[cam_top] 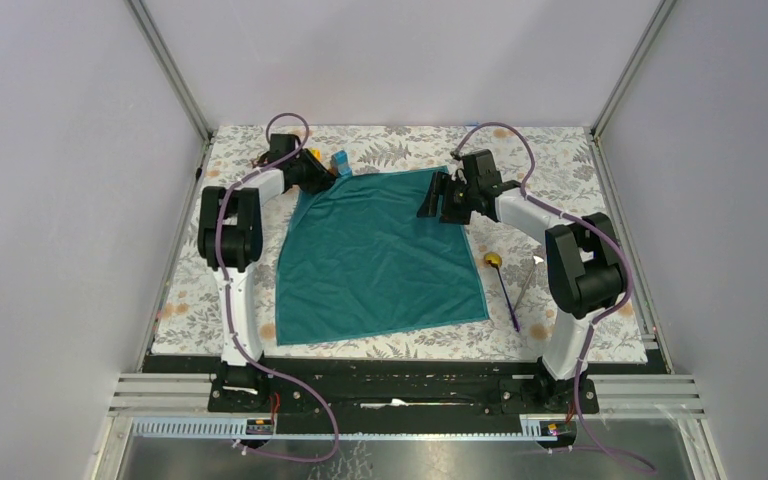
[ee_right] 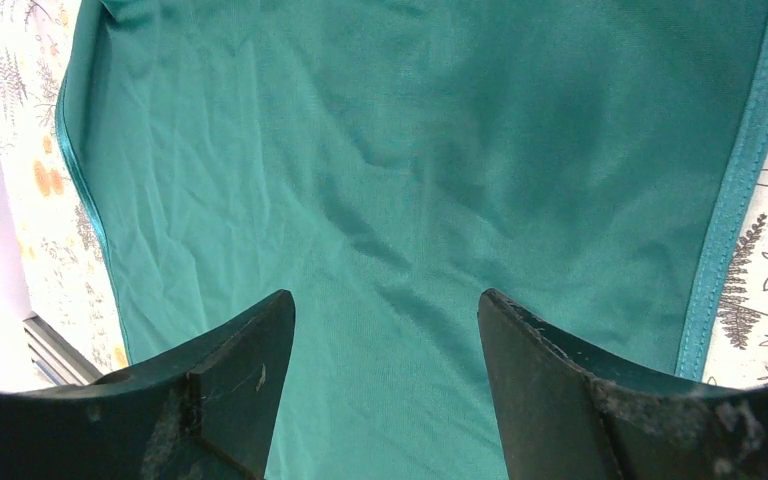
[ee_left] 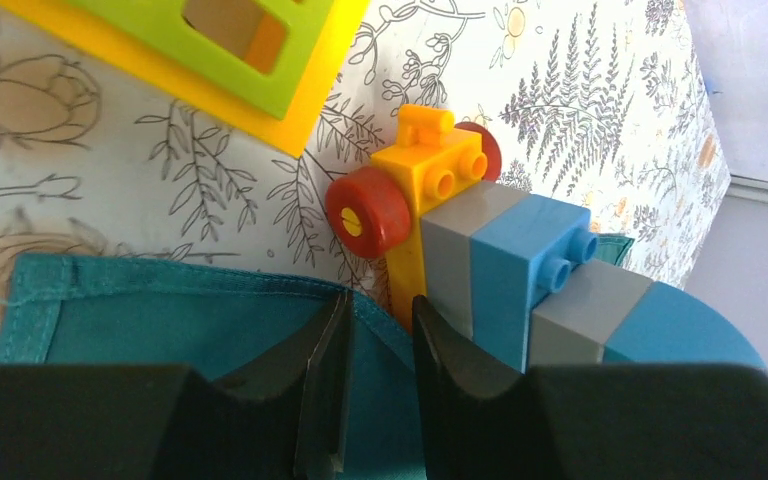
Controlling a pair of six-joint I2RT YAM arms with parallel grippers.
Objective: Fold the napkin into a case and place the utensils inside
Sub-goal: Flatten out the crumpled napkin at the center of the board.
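Observation:
The dark teal napkin point(cam_top: 380, 255) lies spread flat on the flowered table cover. My left gripper point(cam_top: 328, 172) is at its far left corner. In the left wrist view its jaws point(ee_left: 380, 305) stand close together with the napkin's hemmed corner point(ee_left: 200, 320) filling the narrow gap. My right gripper point(cam_top: 435, 200) hovers at the far right corner. Its fingers point(ee_right: 385, 305) are wide apart above smooth cloth point(ee_right: 410, 150), holding nothing. The utensils lie right of the napkin: one with a purple handle and golden head point(cam_top: 505, 290), and a slim silvery one point(cam_top: 526, 285).
A toy block car point(ee_left: 500, 250) of yellow, grey and blue bricks with red wheels stands right against the left fingers. A yellow and green toy point(ee_left: 230, 50) lies just left of it. Metal frame posts and grey walls close in the table.

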